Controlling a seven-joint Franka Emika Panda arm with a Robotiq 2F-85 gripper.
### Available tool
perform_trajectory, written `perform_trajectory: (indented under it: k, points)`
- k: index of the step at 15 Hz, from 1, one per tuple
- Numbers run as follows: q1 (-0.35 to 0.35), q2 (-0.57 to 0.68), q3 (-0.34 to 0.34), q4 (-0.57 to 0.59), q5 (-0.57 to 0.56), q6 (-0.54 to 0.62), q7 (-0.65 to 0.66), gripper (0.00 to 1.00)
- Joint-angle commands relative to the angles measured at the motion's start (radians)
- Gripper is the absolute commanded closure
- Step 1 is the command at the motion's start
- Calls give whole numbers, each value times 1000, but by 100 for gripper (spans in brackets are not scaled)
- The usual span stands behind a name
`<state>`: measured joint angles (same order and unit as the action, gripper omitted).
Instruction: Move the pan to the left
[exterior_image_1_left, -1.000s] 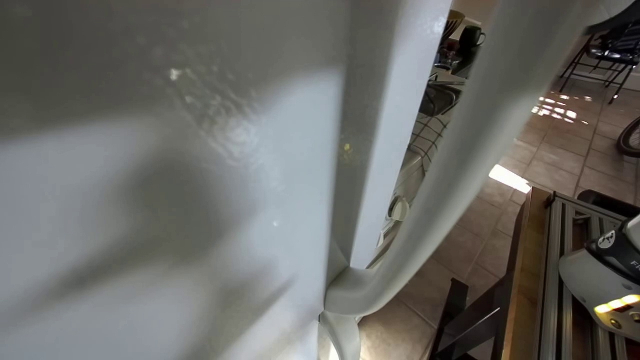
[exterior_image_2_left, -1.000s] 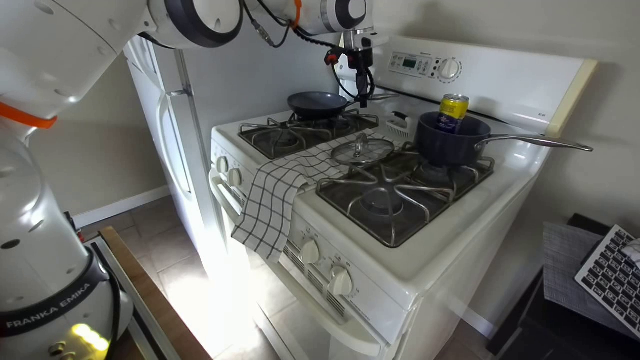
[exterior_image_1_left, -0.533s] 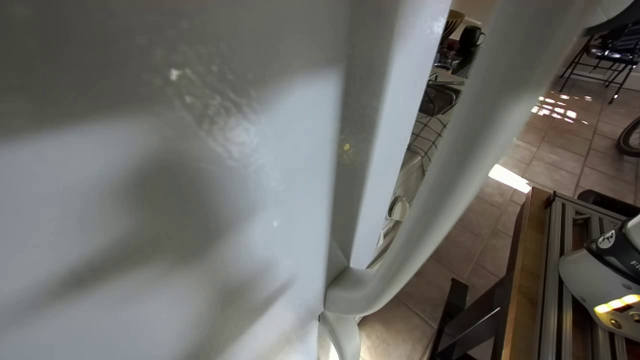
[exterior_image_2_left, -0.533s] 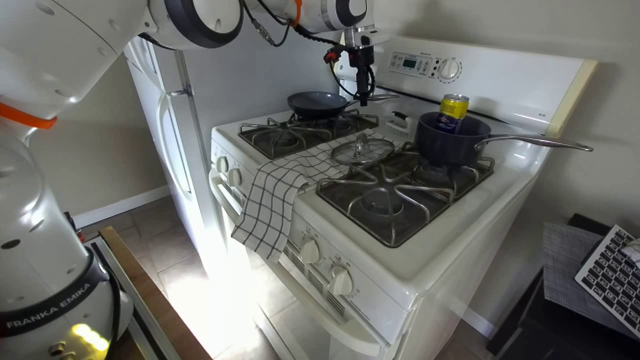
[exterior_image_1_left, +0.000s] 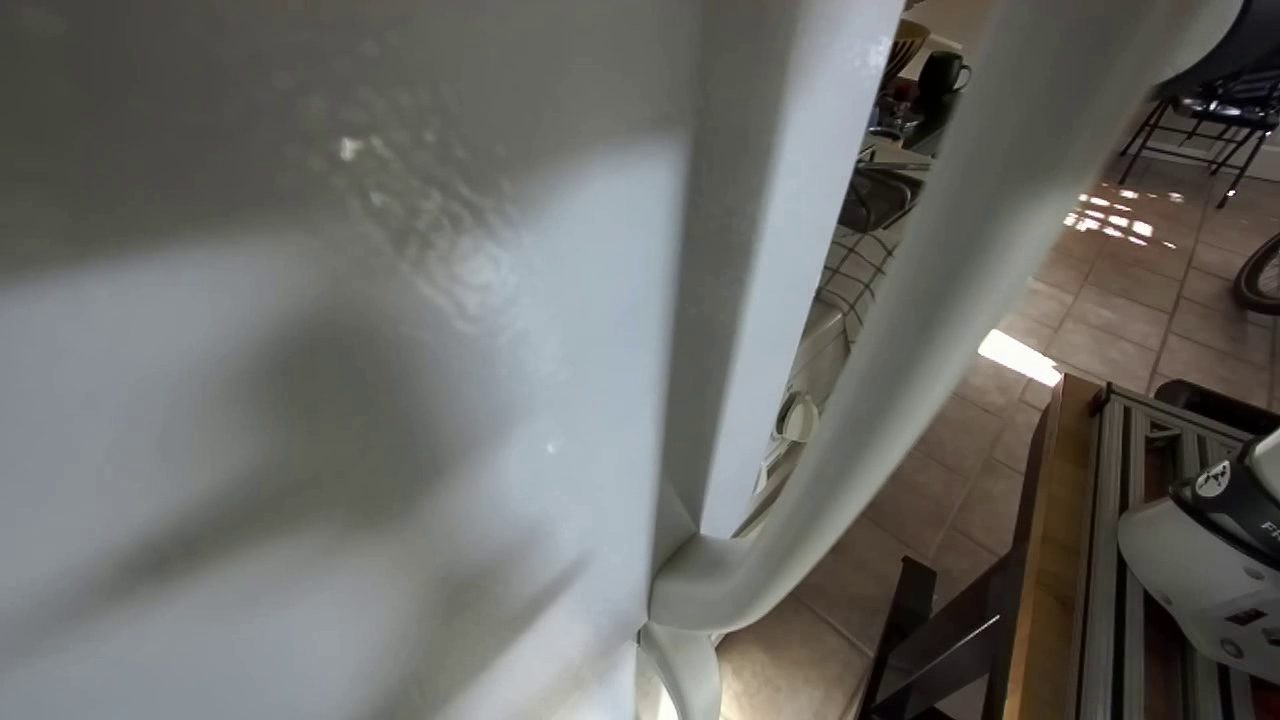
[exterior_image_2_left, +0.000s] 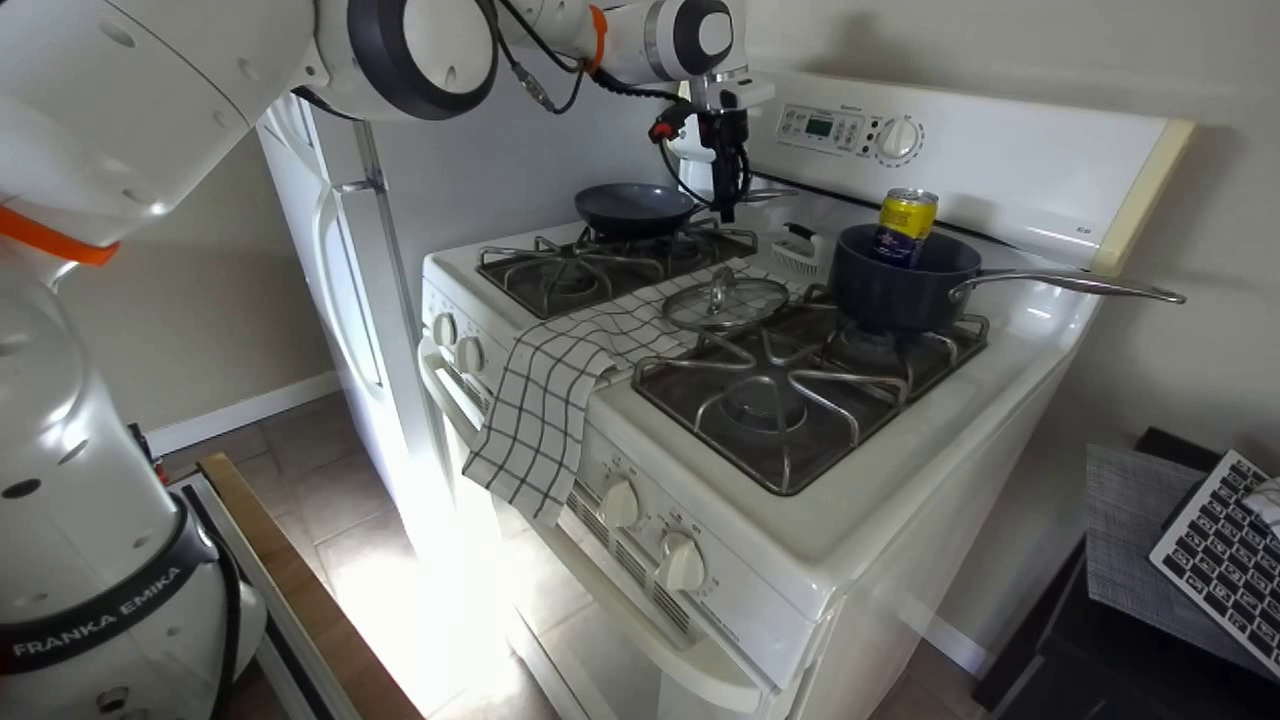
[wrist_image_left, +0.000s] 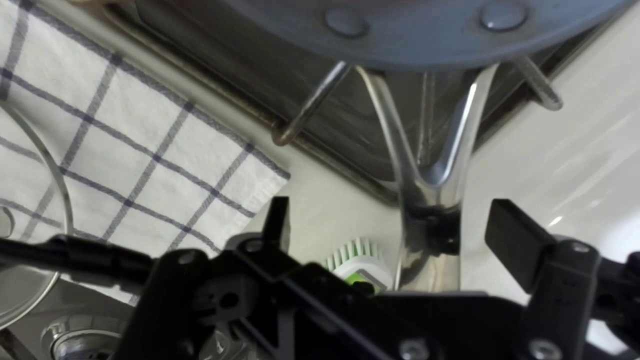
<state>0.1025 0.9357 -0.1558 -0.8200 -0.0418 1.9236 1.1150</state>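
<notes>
Gripper (wrist_image_left: 392, 222), black and two-fingered, is spread pretty wide, with a forked shiny metal handle (wrist_image_left: 432, 195) showing in the middle in the wrist view, gaps on both sides. That handle belongs to the round dark-grey frying pan (exterior_image_2_left: 634, 208) on the white gas stove (exterior_image_2_left: 850, 515). Taking the round clear glass lid (exterior_image_2_left: 735, 305) as dial centre in an exterior view, pan's at 10–11 o'clock, deep dark-purple saucepan (exterior_image_2_left: 880, 290) near 3, yellow-and-navy can (exterior_image_2_left: 906, 215) poking out of it.

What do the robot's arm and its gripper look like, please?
The arm is glossy white and rounded, with dark joint rings, orange bands and "FRANKA EMIKA" lettering at its base. Black cables run toward the wrist. The gripper is black, with flat, blocky fingertips.
</notes>
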Motion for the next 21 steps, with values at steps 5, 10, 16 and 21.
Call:
perform_trajectory:
  k: [5, 10, 16, 21]
  points:
    - [3, 34, 51, 45, 67, -13, 32, 0]
    - [7, 26, 53, 39, 73, -31, 42, 10]
    - [7, 3, 62, 20, 73, -65, 26, 58]
    - [1, -21, 63, 3, 74, -86, 28, 81]
